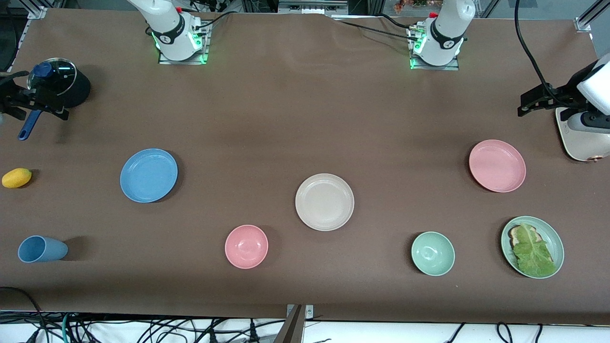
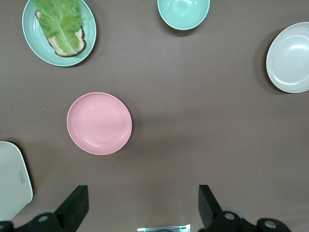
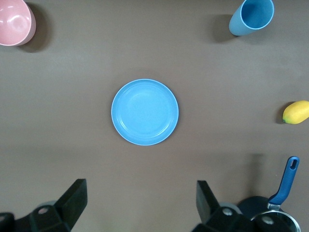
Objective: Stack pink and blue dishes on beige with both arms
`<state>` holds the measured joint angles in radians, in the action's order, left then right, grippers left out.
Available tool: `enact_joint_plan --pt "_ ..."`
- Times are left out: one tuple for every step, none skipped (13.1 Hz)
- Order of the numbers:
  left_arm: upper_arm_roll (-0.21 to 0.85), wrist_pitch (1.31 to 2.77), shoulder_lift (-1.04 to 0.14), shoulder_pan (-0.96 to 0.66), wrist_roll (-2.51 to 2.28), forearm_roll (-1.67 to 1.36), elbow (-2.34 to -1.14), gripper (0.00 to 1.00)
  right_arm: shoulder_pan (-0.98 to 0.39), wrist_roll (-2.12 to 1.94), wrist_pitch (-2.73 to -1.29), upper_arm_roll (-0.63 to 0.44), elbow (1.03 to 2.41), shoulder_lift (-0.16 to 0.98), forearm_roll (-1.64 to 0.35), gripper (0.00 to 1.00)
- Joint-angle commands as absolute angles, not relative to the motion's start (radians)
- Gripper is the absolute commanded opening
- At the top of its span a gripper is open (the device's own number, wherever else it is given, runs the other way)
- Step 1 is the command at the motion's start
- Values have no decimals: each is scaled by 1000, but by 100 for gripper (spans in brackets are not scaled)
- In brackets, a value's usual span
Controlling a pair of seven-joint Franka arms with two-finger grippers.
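We are looking down on a wide brown desk [image 1: 286, 119], filling nearly the whole front view. Toward its right edge, a cream toaster [image 1: 584, 138] is sitting partly out of frame. At the upper left, a black pot with a glass lid [image 1: 59, 85] and blue handle is standing.

The three plates are lying well apart. The beige plate [image 1: 324, 202] is resting at the centre of the frame, the blue plate [image 1: 148, 175] at centre left, the pink plate [image 1: 497, 166] at centre right. None is stacked yet.

At the lower right, a green plate [image 1: 532, 246] is carrying bread and a lettuce leaf, with a green bowl [image 1: 432, 253] beside it. A pink bowl [image 1: 246, 246] is sitting lower centre, a blue cup [image 1: 42, 249] is standing at lower left, and a yellow fruit [image 1: 16, 177] is resting at the left edge.

We are seeing the left gripper [image 2: 142, 205] hanging over the desk at the right edge of the front view, beside the pink plate, its fingers [image 2: 75, 205] spread wide and grasping nothing. The right gripper [image 3: 140, 203] is hanging at the left edge, over the pot, its fingers [image 3: 75, 200] likewise released.
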<state>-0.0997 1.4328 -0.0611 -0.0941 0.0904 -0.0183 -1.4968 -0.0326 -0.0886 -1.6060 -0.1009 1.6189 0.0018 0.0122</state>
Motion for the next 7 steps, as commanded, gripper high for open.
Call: enact_joint_plan --pt "-101 1428 -58 -103 92 0 -1494 100 -37 -69 -1620 -97 1643 -26 18 100" --pt "-101 1428 -58 -101 91 0 -1494 100 -35 -68 -1621 -97 1641 -25 20 100" --pt "-101 1428 -58 -101 92 0 -1494 100 -35 -69 -1620 -97 1641 -23 21 100" --pt "-100 1428 -58 -103 92 0 -1494 100 -37 -68 -1615 -97 1641 -25 21 100" --pt "-101 1428 -58 -101 92 0 -1494 100 -35 -69 -1618 -97 1641 -23 21 100" --pt "-101 1428 -58 -101 92 0 -1494 100 -35 -69 -1615 -97 1641 -21 21 100" --pt "-101 1428 -58 -101 91 0 -1494 100 -35 -68 -1612 -97 1641 -21 20 100"
